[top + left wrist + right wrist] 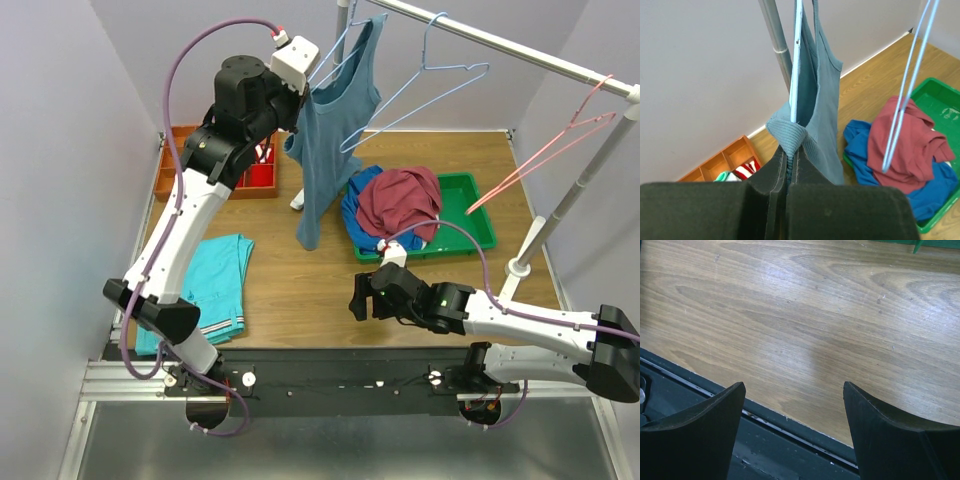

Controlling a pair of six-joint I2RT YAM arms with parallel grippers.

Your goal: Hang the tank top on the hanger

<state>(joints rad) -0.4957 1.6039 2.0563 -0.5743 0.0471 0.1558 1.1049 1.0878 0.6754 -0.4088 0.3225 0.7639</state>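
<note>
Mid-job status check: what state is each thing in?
Slate-blue knit tank top: hanging, ribbed edge pinched.
Thin light-blue wire hanger: carrying the tank top.
Left tool: shut on tank top.
Right tool: open, empty.
Maroon shirt: crumpled in green plastic tray.

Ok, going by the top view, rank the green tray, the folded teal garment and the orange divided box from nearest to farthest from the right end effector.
1. Green tray: just beyond the right end effector, on the right side.
2. Folded teal garment: across the table, near left.
3. Orange divided box: far left corner.
</note>
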